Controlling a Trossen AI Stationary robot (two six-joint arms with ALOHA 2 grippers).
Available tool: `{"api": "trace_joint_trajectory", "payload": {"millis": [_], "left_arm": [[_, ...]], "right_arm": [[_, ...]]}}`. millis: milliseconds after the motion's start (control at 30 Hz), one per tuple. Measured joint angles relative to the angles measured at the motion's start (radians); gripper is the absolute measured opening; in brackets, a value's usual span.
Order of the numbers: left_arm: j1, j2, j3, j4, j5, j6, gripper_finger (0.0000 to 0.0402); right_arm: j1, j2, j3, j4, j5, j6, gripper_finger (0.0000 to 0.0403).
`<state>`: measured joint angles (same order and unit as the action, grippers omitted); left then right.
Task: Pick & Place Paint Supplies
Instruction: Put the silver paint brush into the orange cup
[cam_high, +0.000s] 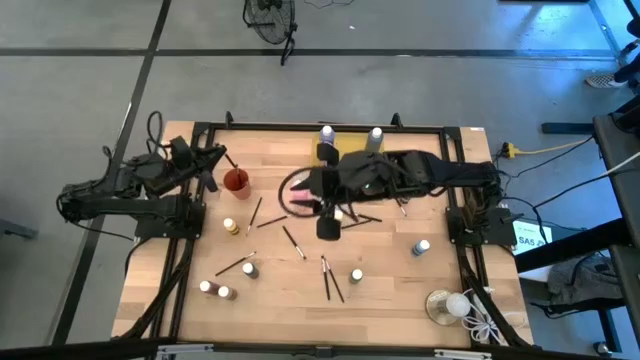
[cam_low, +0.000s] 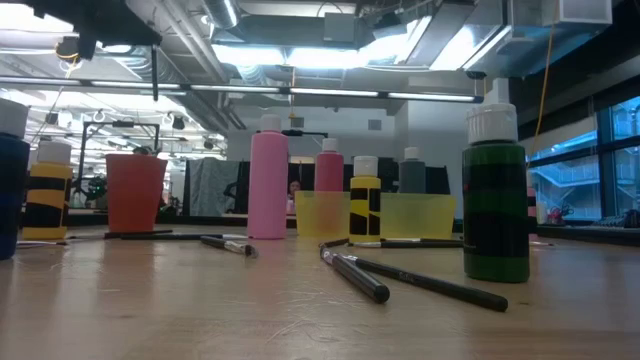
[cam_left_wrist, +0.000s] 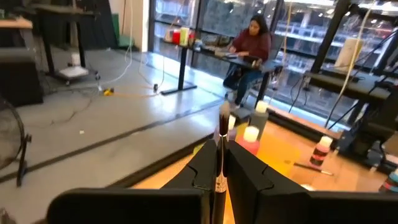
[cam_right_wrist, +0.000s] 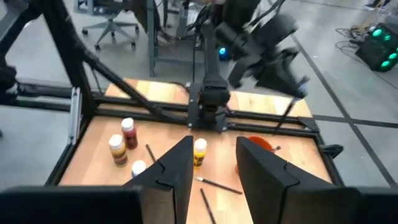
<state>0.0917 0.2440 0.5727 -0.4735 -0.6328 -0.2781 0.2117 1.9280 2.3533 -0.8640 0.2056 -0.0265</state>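
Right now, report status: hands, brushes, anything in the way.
Left hand shut on brush, above red cup. Right hand open, empty, mid-table. More brushes on table. Nothing blocking.

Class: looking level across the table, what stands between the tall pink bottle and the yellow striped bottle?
In the low view, a shorter pink bottle stands between the tall pink bottle and the yellow striped bottle.

Light comes from overhead: ceiling strip lights (cam_low: 300, 55) glare white in my low view, and daylight shows blue through the windows (cam_low: 590, 175) at the right. The desk (cam_high: 390, 300) reads evenly lit from above, with short soft shadows under my arms. In the low view the nearest brush (cam_low: 355, 275) and the green bottle (cam_low: 495, 210) are soft. My left wrist view is blurred up close, the brush (cam_left_wrist: 221, 155) between the fingers smeared. The other arm (cam_right_wrist: 261, 37) in my right wrist view shows motion blur.
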Motion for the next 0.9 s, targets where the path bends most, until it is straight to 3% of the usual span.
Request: {"api": "trace_joint_trajectory", "payload": {"millis": [167, 533, 900], "left_arm": [[0.0, -0.001, -0.032, -0.103, -0.004, -0.099, 0.0018], [0.0, 0.0, -0.06, -0.165, -0.083, -0.093, 0.0022], [0.0, 0.001, -0.06, -0.219, -0.083, -0.13, 0.0024]], "right_arm": [[-0.019, -0.007, 0.001, -0.002, -0.001, -0.007, 0.0125], [-0.044, -0.007, 0.001, -0.009, -0.053, -0.007, 0.0126], [-0.043, -0.007, 0.001, 0.009, -0.053, -0.006, 0.0126]]}}
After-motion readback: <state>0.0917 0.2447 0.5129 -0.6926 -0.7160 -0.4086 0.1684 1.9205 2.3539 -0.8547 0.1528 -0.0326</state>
